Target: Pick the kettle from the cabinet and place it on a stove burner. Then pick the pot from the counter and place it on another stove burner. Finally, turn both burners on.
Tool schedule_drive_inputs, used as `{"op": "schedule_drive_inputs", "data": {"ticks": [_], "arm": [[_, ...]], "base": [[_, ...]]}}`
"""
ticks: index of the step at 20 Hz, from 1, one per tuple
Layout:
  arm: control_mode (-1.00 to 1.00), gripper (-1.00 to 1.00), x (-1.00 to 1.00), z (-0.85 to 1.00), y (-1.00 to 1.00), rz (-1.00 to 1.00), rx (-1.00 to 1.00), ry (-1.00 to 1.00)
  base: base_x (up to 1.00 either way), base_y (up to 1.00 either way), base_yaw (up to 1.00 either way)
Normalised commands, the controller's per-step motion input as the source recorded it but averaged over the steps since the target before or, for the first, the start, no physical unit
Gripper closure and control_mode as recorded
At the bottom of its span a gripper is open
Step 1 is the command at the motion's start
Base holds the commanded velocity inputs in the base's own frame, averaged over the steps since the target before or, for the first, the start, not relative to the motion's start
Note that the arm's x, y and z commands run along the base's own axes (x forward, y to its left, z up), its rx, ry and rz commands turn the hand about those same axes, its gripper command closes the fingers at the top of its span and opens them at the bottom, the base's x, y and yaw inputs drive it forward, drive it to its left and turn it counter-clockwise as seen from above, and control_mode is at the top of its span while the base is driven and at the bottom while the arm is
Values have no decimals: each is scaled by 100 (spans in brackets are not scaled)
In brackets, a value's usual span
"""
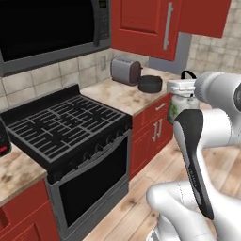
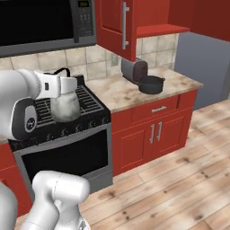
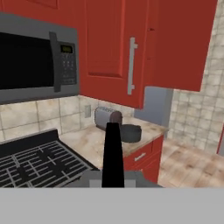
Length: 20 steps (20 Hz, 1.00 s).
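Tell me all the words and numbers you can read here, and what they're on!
None can be read.
Microwave display: greenish marks, too blurred to read.
Microwave keypad: too small to read.
Toaster, stove, kettle and pot: no writing shows.

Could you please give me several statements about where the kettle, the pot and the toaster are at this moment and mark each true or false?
1. The kettle hangs from the gripper, clear of the stove. True.
2. The pot sits on a burner. False: it rests on the counter, right of the stove.
3. The toaster stands just behind the pot. True.
4. The stove grates already carry a pan. False: they are bare.
5. The microwave hangs above the stove. True.
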Motion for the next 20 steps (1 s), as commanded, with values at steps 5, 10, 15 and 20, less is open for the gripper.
{"op": "schedule_drive_inputs", "data": {"ticks": [5, 10, 15, 20], "arm": [[100, 100, 0, 0, 0, 0, 0, 0], [100, 100, 0, 0, 0, 0, 0, 0], [100, 100, 0, 0, 0, 0, 0, 0], [100, 100, 0, 0, 0, 0, 0, 0]], "base": [[0, 67, 0], [3, 53, 3], [17, 43, 8], [25, 45, 11]]}}
